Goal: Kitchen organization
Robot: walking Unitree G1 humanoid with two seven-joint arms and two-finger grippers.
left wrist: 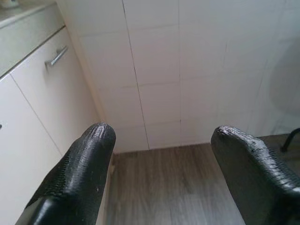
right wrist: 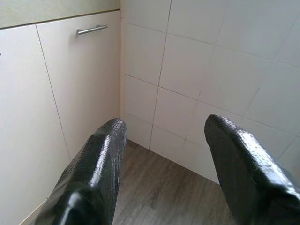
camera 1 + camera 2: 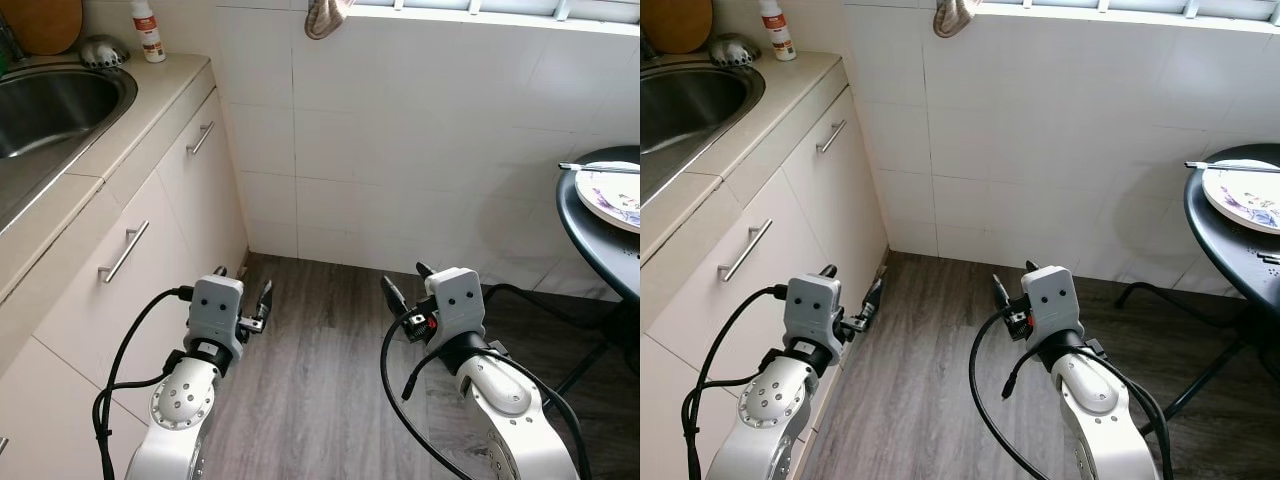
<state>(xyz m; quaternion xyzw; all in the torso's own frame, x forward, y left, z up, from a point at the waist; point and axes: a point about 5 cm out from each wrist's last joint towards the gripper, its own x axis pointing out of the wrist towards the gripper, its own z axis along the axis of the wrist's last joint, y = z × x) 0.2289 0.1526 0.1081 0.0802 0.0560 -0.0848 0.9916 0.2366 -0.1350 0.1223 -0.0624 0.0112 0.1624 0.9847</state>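
Left claw (image 3: 243, 293) and right claw (image 3: 405, 287) hang spread and empty, lower frame; you're between pickups, so turn toward that plate (image 3: 612, 196), right edge.

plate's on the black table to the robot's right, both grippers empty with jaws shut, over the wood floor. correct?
Not quite: the jaws are open, not shut. Both wrist views show a wide gap between the fingers. The rest holds: plate on the black table to the right, left gripper and right gripper empty over the wood floor.
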